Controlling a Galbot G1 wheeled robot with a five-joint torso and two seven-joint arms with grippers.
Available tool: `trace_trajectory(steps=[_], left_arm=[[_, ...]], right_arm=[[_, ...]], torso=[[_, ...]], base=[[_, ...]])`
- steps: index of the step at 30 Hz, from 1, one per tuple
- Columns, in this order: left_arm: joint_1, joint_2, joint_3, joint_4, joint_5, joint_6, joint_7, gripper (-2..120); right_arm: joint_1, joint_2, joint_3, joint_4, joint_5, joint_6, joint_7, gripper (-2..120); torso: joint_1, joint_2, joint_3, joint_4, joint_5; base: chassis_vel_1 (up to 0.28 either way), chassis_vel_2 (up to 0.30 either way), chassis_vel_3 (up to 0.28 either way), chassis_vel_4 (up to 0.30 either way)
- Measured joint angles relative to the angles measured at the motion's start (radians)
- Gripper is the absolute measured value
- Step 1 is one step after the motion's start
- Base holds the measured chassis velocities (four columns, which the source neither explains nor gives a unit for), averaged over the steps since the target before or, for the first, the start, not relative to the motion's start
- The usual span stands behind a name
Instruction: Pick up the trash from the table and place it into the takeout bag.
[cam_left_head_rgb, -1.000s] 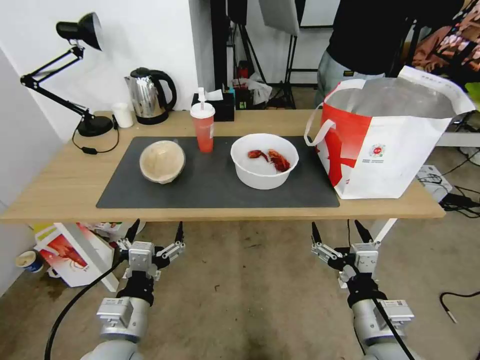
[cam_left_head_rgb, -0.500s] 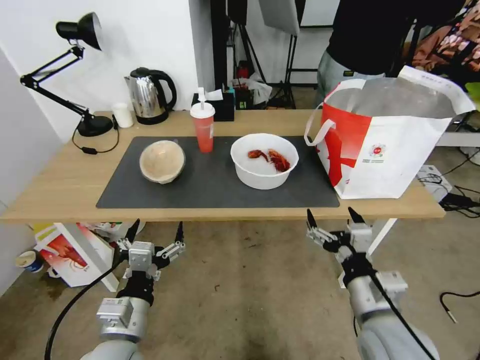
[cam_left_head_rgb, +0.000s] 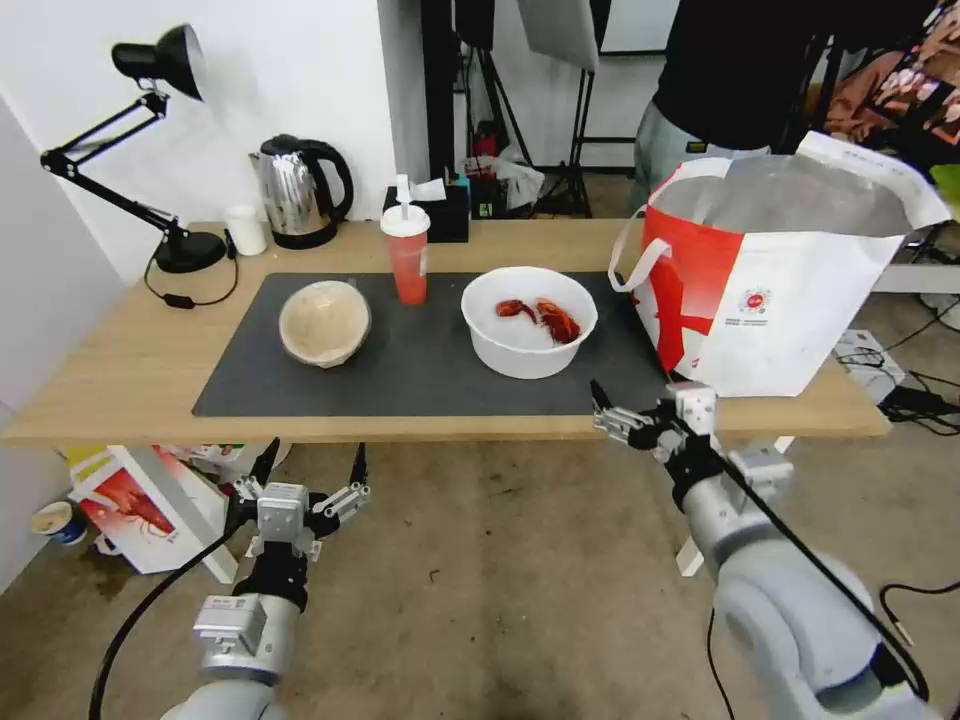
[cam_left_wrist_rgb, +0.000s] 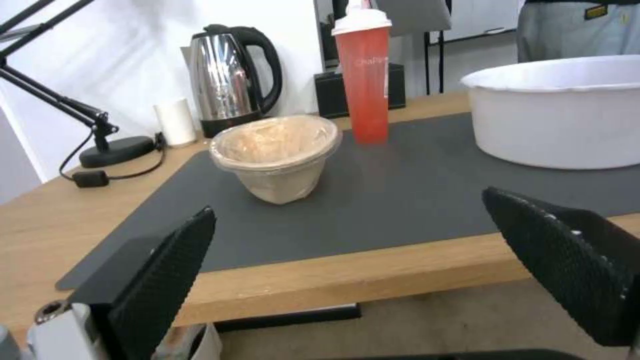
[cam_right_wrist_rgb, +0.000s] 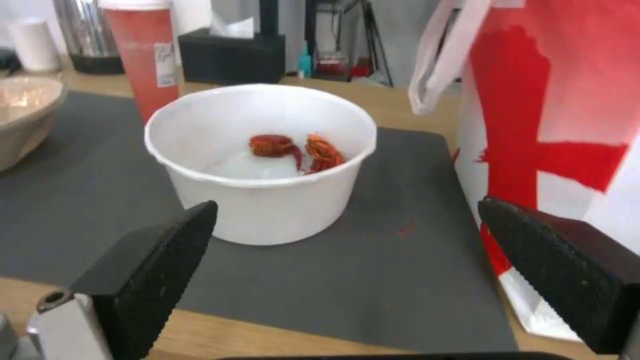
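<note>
The right gripper (cam_left_head_rgb: 632, 400), jaws spread wide, is hovering at the table (cam_left_head_rgb: 120, 385) edge, lower right of centre, facing the white bowl (cam_right_wrist_rgb: 261, 160); its wrist view is revealing crayfish scraps (cam_right_wrist_rgb: 297, 150) close up. The left gripper (cam_left_head_rgb: 308, 468) is hanging wide open, lower left.

White wall (cam_left_head_rgb: 300, 70), concrete floor (cam_left_head_rgb: 500, 580)

My right claw (cam_right_wrist_rgb: 347, 250) is spread wide, black fingers (cam_right_wrist_rgb: 143, 280) empty, over the table's (cam_right_wrist_rgb: 267, 337) near edge. White bowl (cam_right_wrist_rgb: 263, 165) sits between them on the grey mat (cam_right_wrist_rgb: 400, 280), red crayfish scraps (cam_right_wrist_rgb: 297, 150) inside. Takeout bag (cam_right_wrist_rgb: 560, 130), red and white, just beside the bowl, strap handle (cam_right_wrist_rgb: 447, 55) hanging. Red drink cup (cam_right_wrist_rgb: 143, 55) behind, beige bowl (cam_right_wrist_rgb: 23, 117) at the edge, black tissue box (cam_right_wrist_rgb: 230, 52) farther back.
</note>
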Motion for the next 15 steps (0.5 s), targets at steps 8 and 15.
trace_trajectory(steps=[8,15], left_arm=[[0.000,0.000,0.000,0.000,0.000,0.000,0.000,100],[0.000,0.000,0.000,0.000,0.000,0.000,0.000,100]], right_arm=[[0.036,-0.026,-0.012,0.005,0.026,-0.049,0.017,100],[0.164,-0.189,0.021,0.018,0.069,0.066,-0.126,100]], torso=[[0.000,0.000,0.000,0.0000,0.0000],[0.000,0.000,0.000,0.0002,-0.0001]], base=[[0.000,0.000,0.000,0.000],[0.000,0.000,0.000,0.000]])
